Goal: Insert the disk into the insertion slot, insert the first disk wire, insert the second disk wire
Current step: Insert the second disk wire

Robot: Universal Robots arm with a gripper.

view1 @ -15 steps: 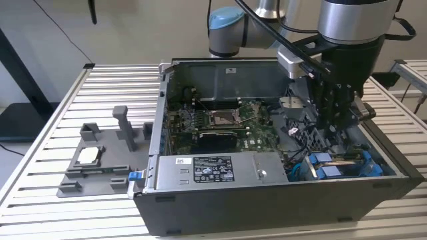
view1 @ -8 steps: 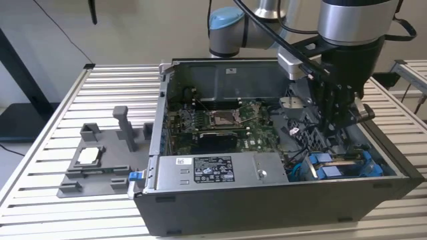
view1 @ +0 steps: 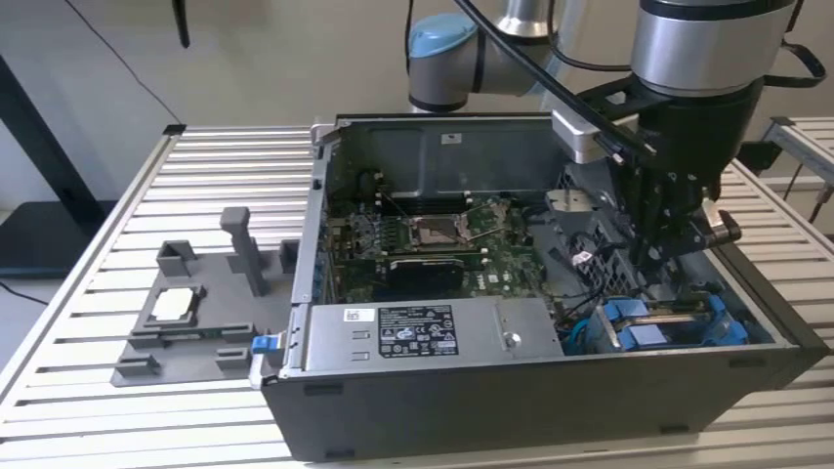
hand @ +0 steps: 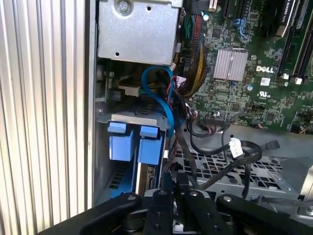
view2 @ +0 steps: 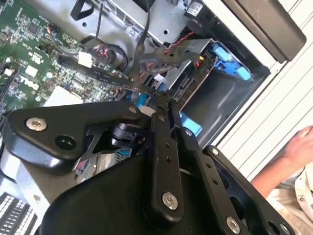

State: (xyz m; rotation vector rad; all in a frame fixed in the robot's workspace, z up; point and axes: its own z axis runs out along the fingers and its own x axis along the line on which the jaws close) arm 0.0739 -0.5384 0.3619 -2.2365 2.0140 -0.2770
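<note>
Counter [view1: 117,420]: ribbed pale metal slats w/ grooves running across, bright even light, no hard shadows. Behind it a plain off-white wall [view1: 261,59], thin dark cable [view1: 124,63] hanging down it. Dark frame post [view1: 33,127] at the exterior view's left, black base by the floor. At the exterior view's right, another slatted metal surface [view1: 802,137], just beside the counter.

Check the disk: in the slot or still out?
In. The disk sits down inside the slot, its blue carrier tabs level with the bay's top edge. The claw hangs above it, inside the case.
</note>
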